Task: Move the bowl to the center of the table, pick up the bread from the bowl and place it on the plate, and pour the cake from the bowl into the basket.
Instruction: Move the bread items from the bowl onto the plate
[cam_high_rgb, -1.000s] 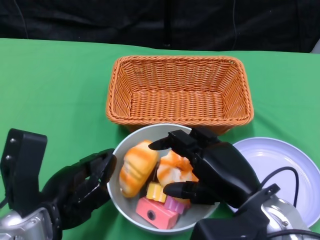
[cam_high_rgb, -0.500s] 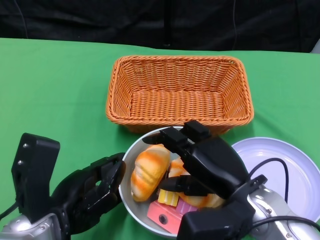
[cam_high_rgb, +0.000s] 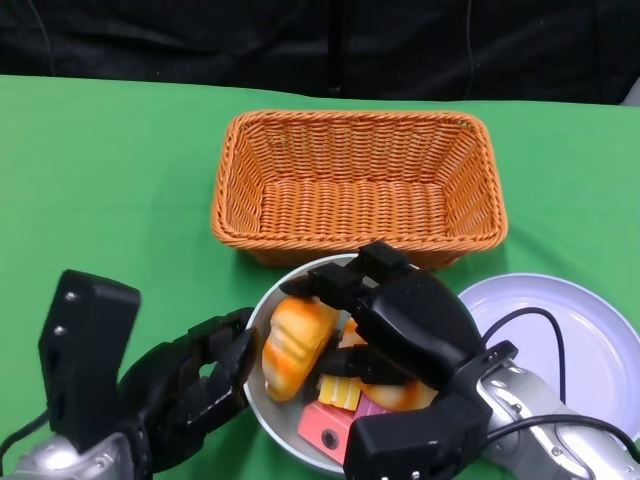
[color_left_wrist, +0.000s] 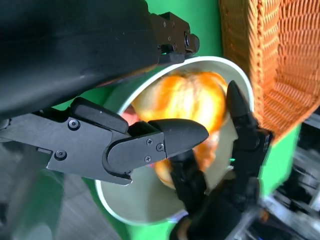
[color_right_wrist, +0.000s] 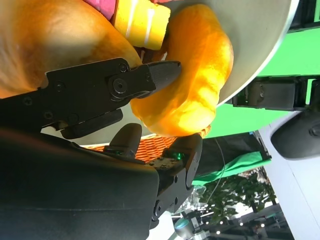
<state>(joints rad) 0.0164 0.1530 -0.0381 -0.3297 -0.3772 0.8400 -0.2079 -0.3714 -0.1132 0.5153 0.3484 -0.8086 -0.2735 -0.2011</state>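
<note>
bowl (cam_high_rgb: 262, 322) shifted rightward, touching basket (cam_high_rgb: 235, 237) rim

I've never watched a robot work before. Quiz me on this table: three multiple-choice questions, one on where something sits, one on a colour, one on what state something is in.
1. Where does the basket stand relative to the bowl?
A. beyond it
B. left of it
C. inside it

2. What colour is the plate?
A. black
B. red
C. white

3. How is the basket?
A. holds bread
B. empty
C. tipped over

Answers: 1 A, the basket lies farther from the robot than the bowl. 2 C, the plate shows white on the green cloth. 3 B, only its bare woven floor shows.
</note>
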